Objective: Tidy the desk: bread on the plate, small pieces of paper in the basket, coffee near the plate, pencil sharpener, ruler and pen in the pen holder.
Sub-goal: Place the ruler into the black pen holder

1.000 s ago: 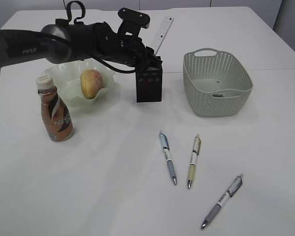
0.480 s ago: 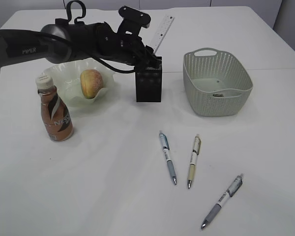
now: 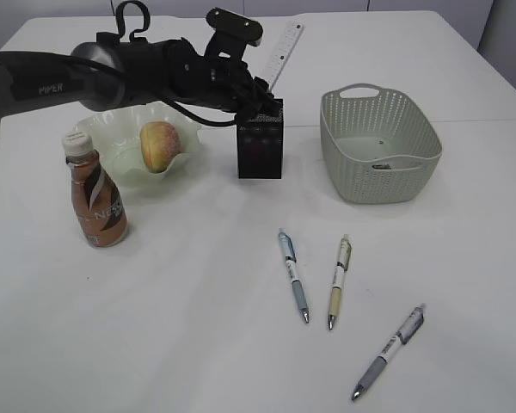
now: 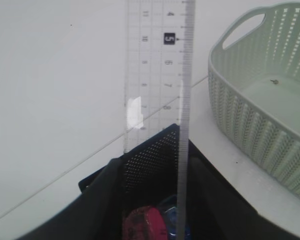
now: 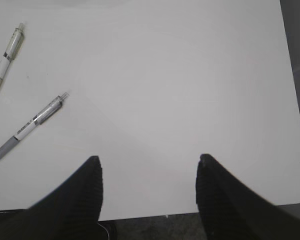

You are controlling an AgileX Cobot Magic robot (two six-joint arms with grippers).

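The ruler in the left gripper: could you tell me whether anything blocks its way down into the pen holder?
Nothing visible does. The ruler already has its lower end inside the pen holder, held by the left gripper. A red item lies at the bottom, beside the ruler rather than clearly under it.

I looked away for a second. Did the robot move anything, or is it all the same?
Only a little moved. The left tool rose slightly, bringing the ruler it holds with it, the low end in the pen holder. The pen holder still stands upright. The bread, plate, coffee, basket and three pens stayed put.
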